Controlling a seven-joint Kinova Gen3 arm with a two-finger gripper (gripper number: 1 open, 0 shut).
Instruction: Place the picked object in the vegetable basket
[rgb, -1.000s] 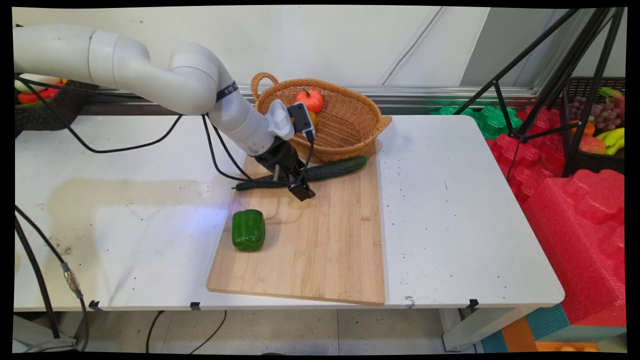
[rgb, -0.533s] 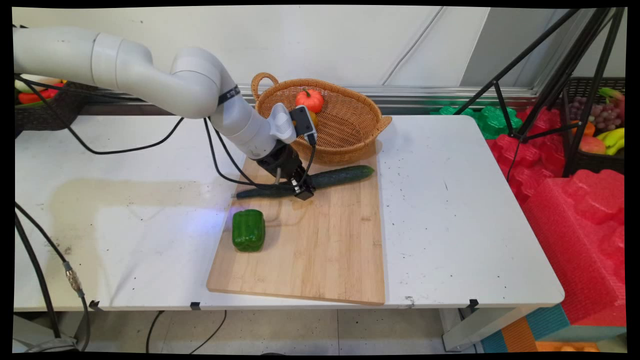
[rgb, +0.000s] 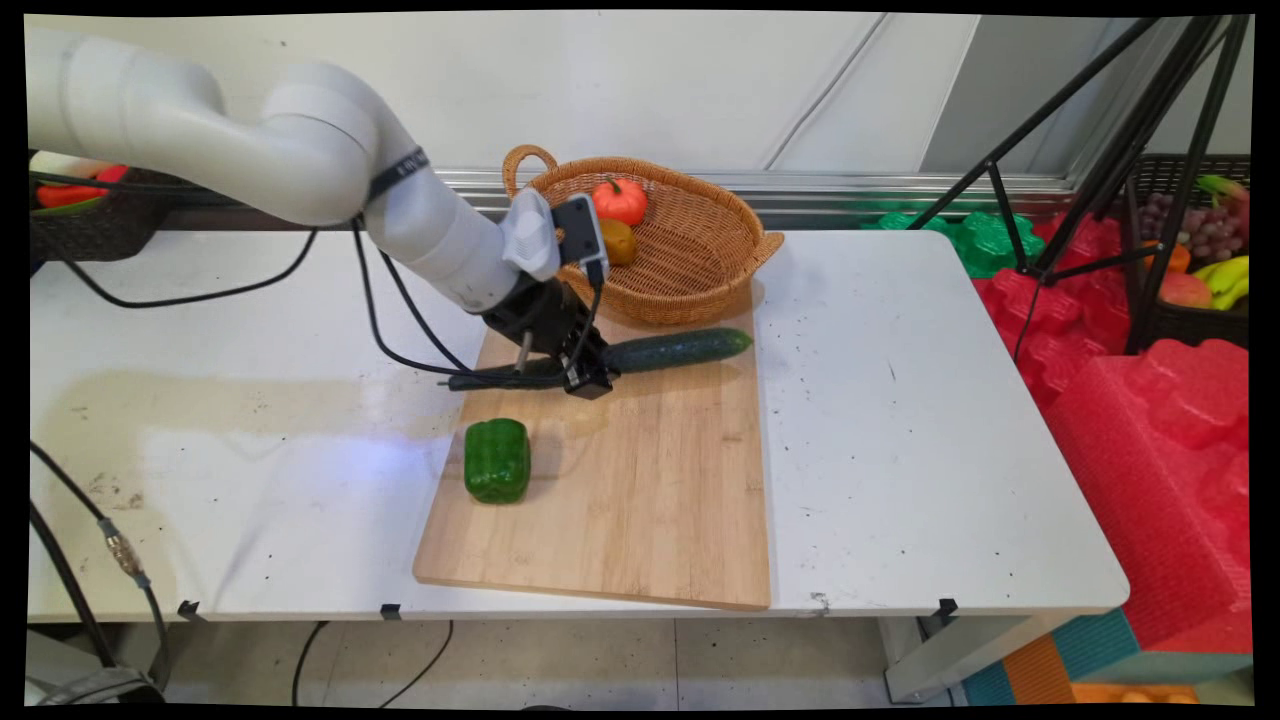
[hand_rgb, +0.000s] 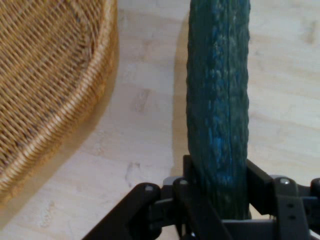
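The cucumber (rgb: 672, 350) lies lengthwise across the far part of the wooden cutting board (rgb: 640, 500), its right end near the board's right edge and its middle hidden behind the black gripper (rgb: 588, 380). In the hand view the cucumber (hand_rgb: 218, 100) runs straight up from between the gripper (hand_rgb: 218, 200) fingers, which press against it from both sides, so the gripper is clamped on the cucumber about its middle. Whether the cucumber rests on the board or sits just above it cannot be told. Just beyond the cucumber, at the board's far edge, stands a woven wicker basket (rgb: 690, 270) with a loop handle on its left end; its wall (hand_rgb: 55, 100) fills the left side of the hand view, close beside the cucumber but apart from it. Inside the basket lie a small orange-red pumpkin (rgb: 620, 200) and a brownish-yellow fruit (rgb: 618, 241), touching each other. Nearer the camera, at the board's left edge, a green bell pepper (rgb: 497, 460) stands well apart from the gripper. The board lies on the white table (rgb: 900, 430), which is speckled with dark marks. The white arm (rgb: 300, 160) reaches in from the upper left, with black cables (rgb: 400, 320) hanging below it to the tabletop. Off the table's right end are red and green foam pieces (rgb: 1150, 420), a black tripod (rgb: 1100, 150), and a dark crate of fruit (rgb: 1200, 250).
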